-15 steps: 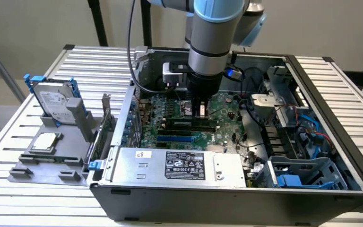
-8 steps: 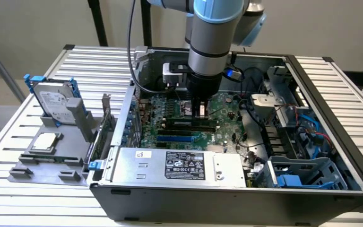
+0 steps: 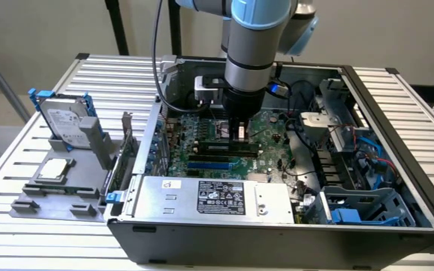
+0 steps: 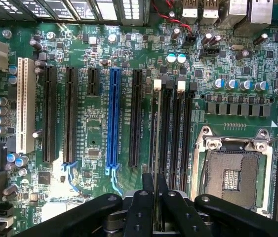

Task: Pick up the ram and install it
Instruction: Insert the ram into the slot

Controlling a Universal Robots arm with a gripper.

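My gripper [image 4: 154,186] is shut on the ram [image 4: 154,140], which I see edge-on as a thin upright strip between the black fingers [image 4: 143,207]. The ram hangs just above the motherboard's black memory slots [image 4: 168,128], in line with the slot nearest the white latch [image 4: 157,84]. I cannot tell whether its lower edge touches the slot. In the exterior view the gripper [image 3: 238,134] reaches straight down into the open computer case [image 3: 277,231], over the middle of the green motherboard [image 3: 202,161].
An open processor socket [image 4: 232,175] lies beside the memory slots, and long expansion slots, one blue [image 4: 113,118], on the other side. On the exterior view's left, a grey holder [image 3: 59,195] carries a hard drive with blue rails [image 3: 63,121] and a silver processor [image 3: 53,169]. A power supply [image 3: 209,196] sits at the case front.
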